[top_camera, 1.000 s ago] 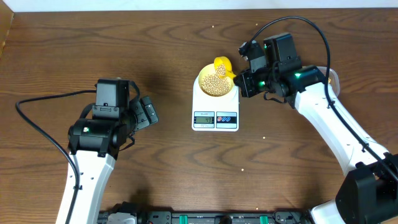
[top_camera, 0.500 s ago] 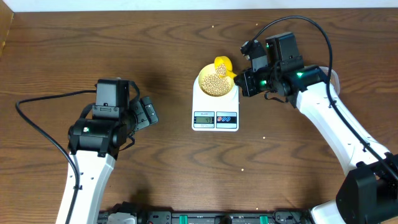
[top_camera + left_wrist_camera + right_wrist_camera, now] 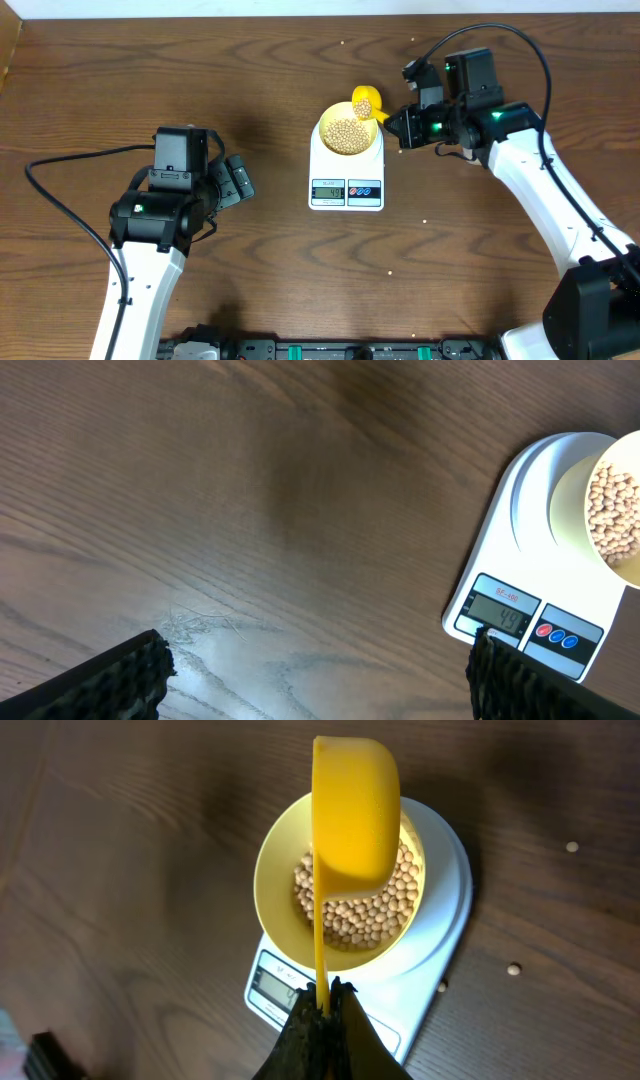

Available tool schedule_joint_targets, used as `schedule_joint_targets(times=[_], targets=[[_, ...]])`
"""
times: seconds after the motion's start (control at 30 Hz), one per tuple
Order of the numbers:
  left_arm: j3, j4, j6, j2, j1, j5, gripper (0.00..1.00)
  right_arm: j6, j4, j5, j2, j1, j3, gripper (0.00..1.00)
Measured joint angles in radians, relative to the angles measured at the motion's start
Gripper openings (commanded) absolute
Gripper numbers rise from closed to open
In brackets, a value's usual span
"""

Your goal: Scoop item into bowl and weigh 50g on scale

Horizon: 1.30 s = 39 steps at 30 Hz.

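The white scale stands mid-table with the pale-yellow bowl on it. Tan beans, the item, fill the bowl's bottom. My right gripper is shut on the thin handle of a bright yellow scoop, whose cup hangs tilted over the bowl's far right rim. In the right wrist view the scoop covers part of the beans and the bowl. My left gripper is open and holds nothing, left of the scale; the bowl shows at that view's right edge.
A few loose beans lie scattered on the brown wooden table, one near the front and one far back. Two more loose beans lie right of the scale.
My right arm has shifted a little to the right and back, carrying the scoop slightly toward the bowl's far right rim. The left arm has not moved.
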Motion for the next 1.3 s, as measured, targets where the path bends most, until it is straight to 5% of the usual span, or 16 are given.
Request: schedule_joint_targets(times=[0.77,1.3], targets=[[0.000,0.000,0.000,0.000,0.000,0.000,0.96,0.056,-0.010,-0.145,0.000,-0.014,0.000,0.01],[0.000,0.000,0.000,0.000,0.000,0.000,0.96,0.266,-0.003,-0.206,0.000,-0.074,0.000,0.01]])
